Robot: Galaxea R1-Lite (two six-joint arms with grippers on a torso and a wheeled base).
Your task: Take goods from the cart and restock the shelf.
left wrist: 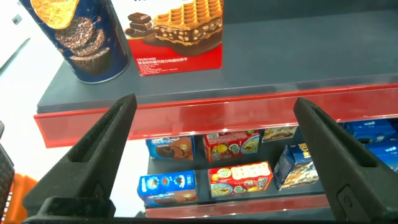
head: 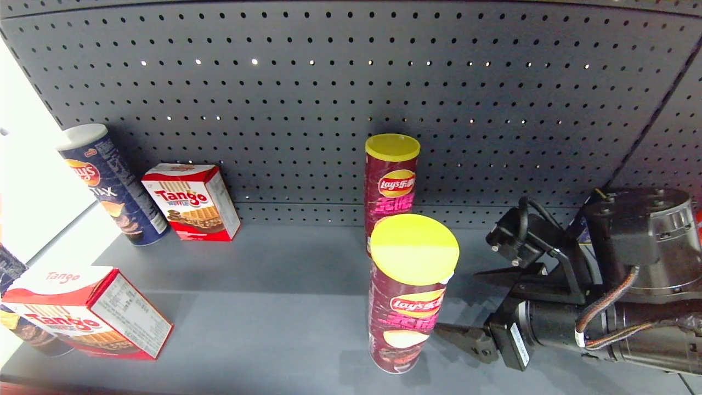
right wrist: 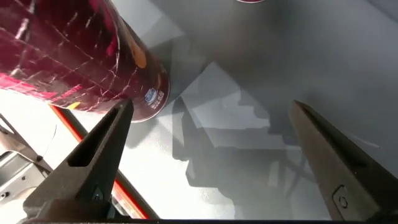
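Right gripper (head: 458, 300) spread by can (head: 408, 312); left wrist view: stocked lower shelves (left wrist: 261, 202)

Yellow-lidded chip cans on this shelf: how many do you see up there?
2. The front can stands near the shelf edge; the rear can stands right behind it, by the pegboard.

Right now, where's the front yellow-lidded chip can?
Head view: the front can stands upright on the grey shelf, right of centre, in front of the rear can, the open right gripper beside it.
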